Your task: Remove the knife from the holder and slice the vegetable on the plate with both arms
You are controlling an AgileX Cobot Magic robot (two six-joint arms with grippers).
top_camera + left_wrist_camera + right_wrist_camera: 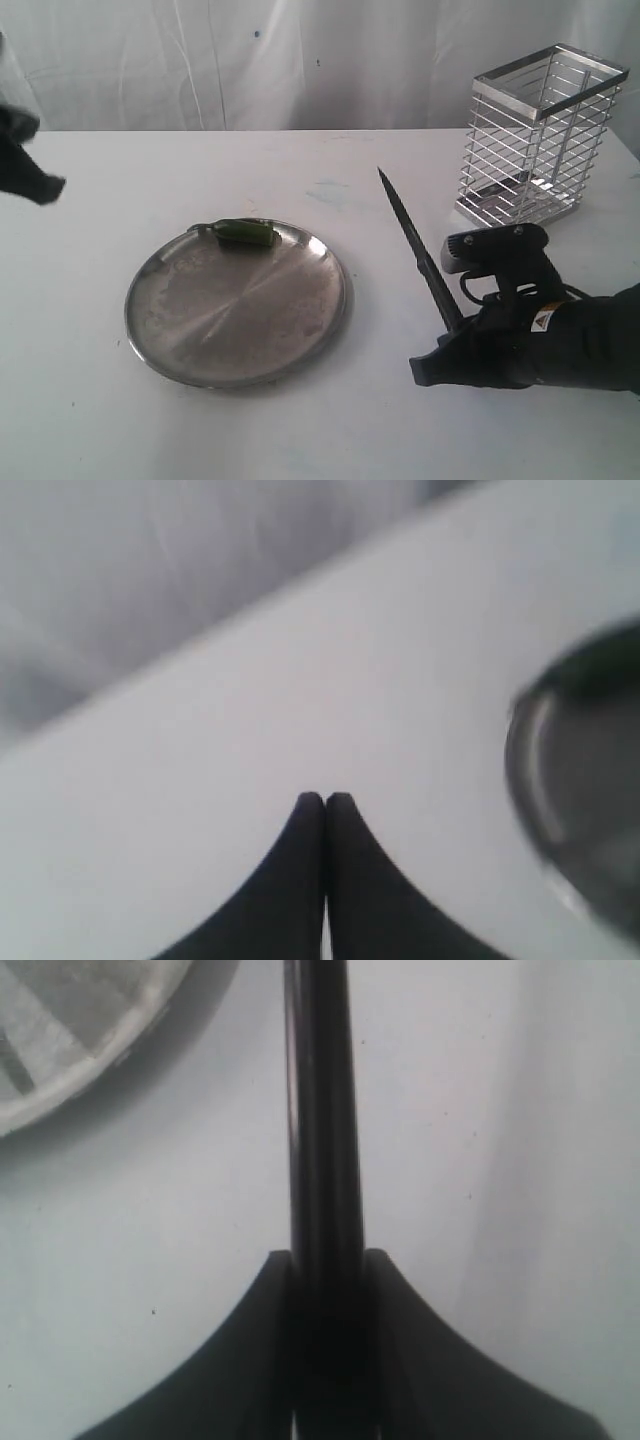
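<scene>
The knife (pixel 412 243) points up and away, right of the plate (pixel 236 330), its handle clamped in my right gripper (pixel 455 330), which is shut on it. The right wrist view shows the dark knife (pixel 322 1140) running out between the fingers (pixel 240 1360), with the plate rim (pixel 90 1070) to one side. A dark green chili (pixel 245 233) lies on the far rim area of the plate. The chrome wire holder (pixel 537 135) stands at the back right, with no knife in it. My left gripper (pixel 30 175) hangs at the far left edge, its tips (pixel 325 802) pressed together on nothing, the plate edge (pixel 535 780) beside it.
A white table (pixel 330 430) carries everything, with a white cloth backdrop (pixel 250 60) behind it. A faint stain (pixel 328 190) marks the tabletop between plate and holder.
</scene>
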